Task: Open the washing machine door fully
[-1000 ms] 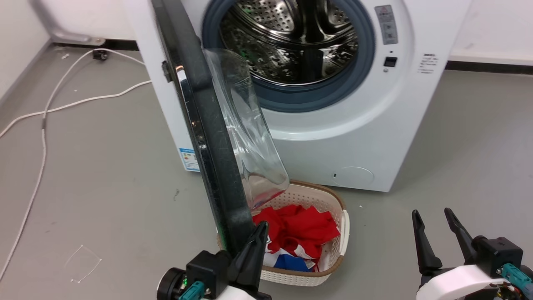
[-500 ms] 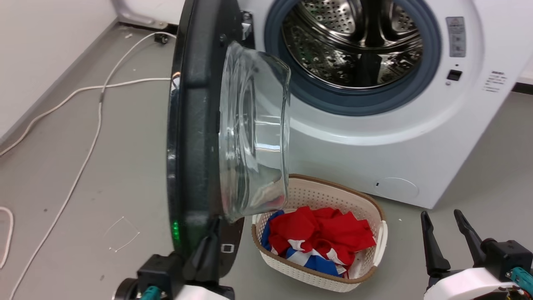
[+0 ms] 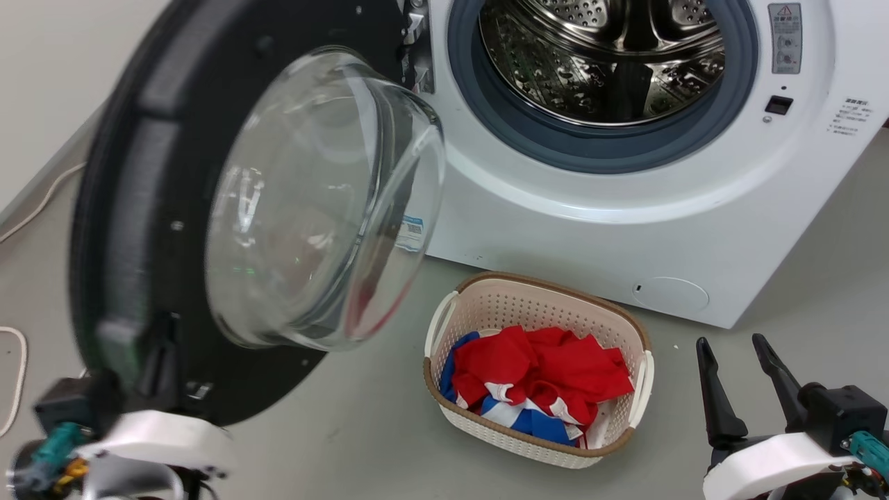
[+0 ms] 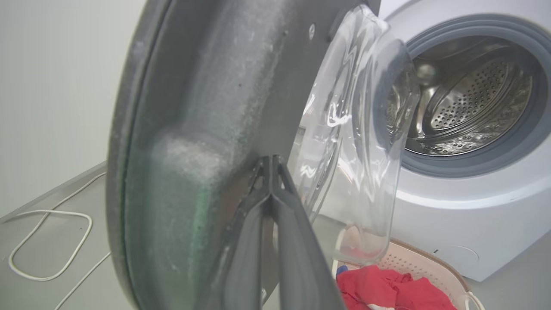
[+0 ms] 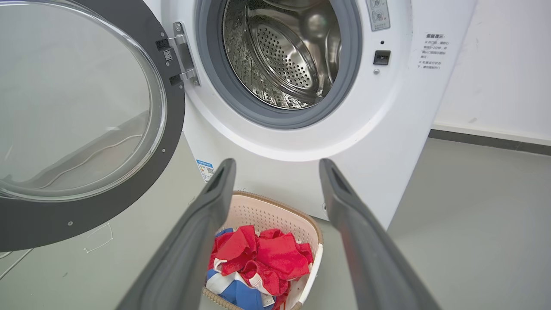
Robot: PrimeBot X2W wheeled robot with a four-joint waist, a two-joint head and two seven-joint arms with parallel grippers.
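Door [image 3: 118,173] has swung wider vs 1 s ago: was edge-on, now inner face shows. It's right ahead of L gripper [image 4: 271,161], fingers pinched together, tips on it. Prob. nearly full open. R gripper [image 3: 729,344] spread wide, idle.

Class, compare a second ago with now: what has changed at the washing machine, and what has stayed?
The washing machine door has swung further open toward the robot's left: edge-on before, it now shows its inner face and glass bowl. The left gripper, fingers together, went with it, against that face. The right gripper stays open and idle; the laundry basket stays before the washing machine.
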